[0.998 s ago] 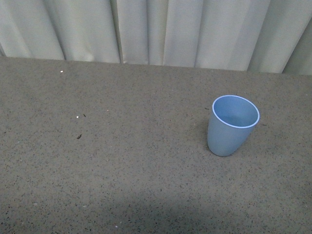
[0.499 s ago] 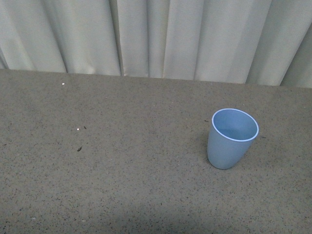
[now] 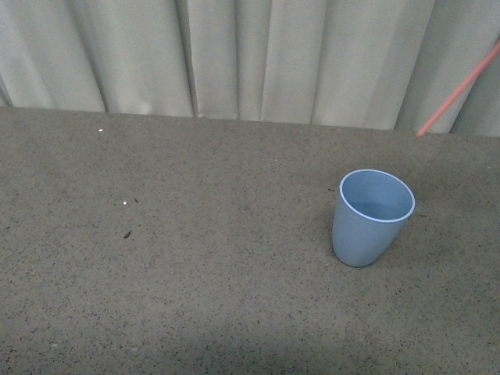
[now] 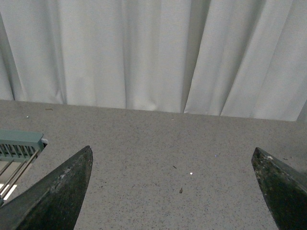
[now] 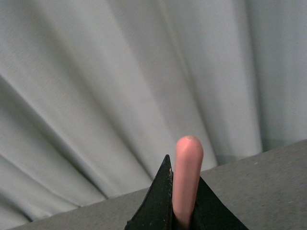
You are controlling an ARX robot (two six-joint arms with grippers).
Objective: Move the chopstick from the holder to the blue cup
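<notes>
The blue cup stands upright and empty on the grey tabletop, right of centre in the front view. A salmon-pink chopstick slants in from the upper right edge of that view, its lower tip above and to the right of the cup, apart from it. In the right wrist view the chopstick sticks up between the black fingers of my right gripper, which is shut on it. My left gripper is open, fingers wide apart over bare table. The holder shows as a teal grid at the edge of the left wrist view.
Pale pleated curtains hang along the table's far edge. A few small specks lie on the grey table left of centre. Thin sticks lie by the teal holder.
The chopstick has come into the front view at the upper right. The view has shifted slightly, so the cup sits a little higher than half a second ago.
</notes>
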